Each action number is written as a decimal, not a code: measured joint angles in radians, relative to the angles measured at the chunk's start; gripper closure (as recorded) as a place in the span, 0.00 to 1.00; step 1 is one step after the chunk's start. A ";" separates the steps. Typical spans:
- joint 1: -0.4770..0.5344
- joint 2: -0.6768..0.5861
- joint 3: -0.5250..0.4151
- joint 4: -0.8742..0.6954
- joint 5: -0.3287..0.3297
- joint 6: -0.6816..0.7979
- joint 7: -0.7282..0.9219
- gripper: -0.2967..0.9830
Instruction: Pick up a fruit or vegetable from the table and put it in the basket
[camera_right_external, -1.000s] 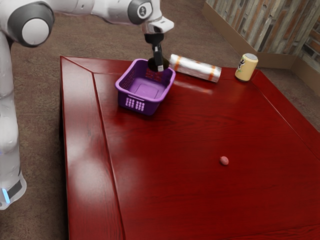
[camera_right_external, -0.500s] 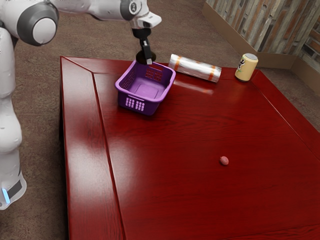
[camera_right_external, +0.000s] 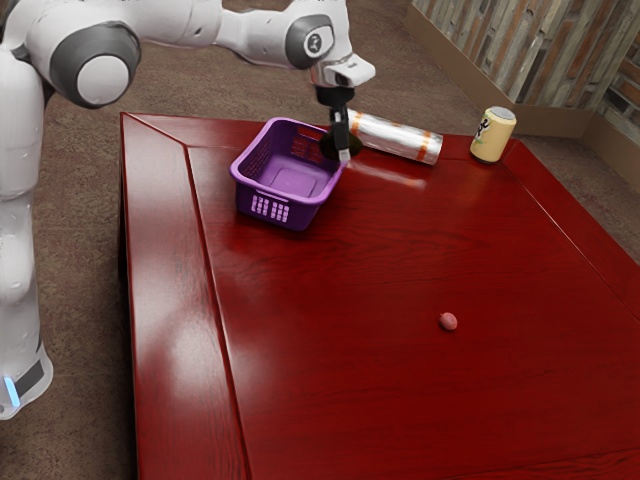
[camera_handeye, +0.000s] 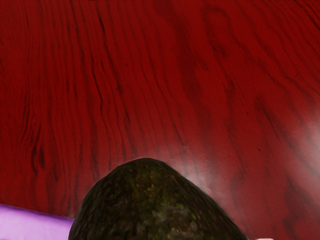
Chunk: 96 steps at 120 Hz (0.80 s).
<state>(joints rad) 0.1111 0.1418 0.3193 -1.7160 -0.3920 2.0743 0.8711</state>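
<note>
My gripper (camera_right_external: 343, 150) is shut on a dark green-brown avocado (camera_right_external: 328, 148), which bulges out on both sides of the near finger. They hang at the far right corner of the purple basket (camera_right_external: 273, 208), partly over its rim in the exterior view. How high above the rim they are, I cannot tell. In the wrist view the avocado (camera_handeye: 155, 205) is large at the lower edge, and a pale purple strip of the basket (camera_handeye: 32, 225) lies beside it. A small pink-red fruit or vegetable (camera_right_external: 448, 321) rests alone on the red table (camera_right_external: 330, 380).
Just behind the gripper in the exterior view lies a white roll with orange bands (camera_right_external: 398, 138). A yellow can (camera_right_external: 493, 135) stands upright near the table's far right corner. Bare red tabletop (camera_handeye: 150, 90) spreads beneath my hand.
Holding the avocado, my gripper first swung toward the exterior view's left, then came back past its starting place to the right, lower now. Basket, roll, can and small pink-red item stayed put.
</note>
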 joint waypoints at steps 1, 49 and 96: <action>-0.001 0.002 0.000 0.001 -0.001 0.001 0.000 0.50; 0.075 0.066 0.001 0.047 -0.044 0.016 0.007 0.37; -0.123 -0.075 -0.022 0.062 -0.196 0.033 -0.117 0.24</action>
<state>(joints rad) -0.0121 0.0664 0.2973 -1.6543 -0.5877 2.1070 0.7545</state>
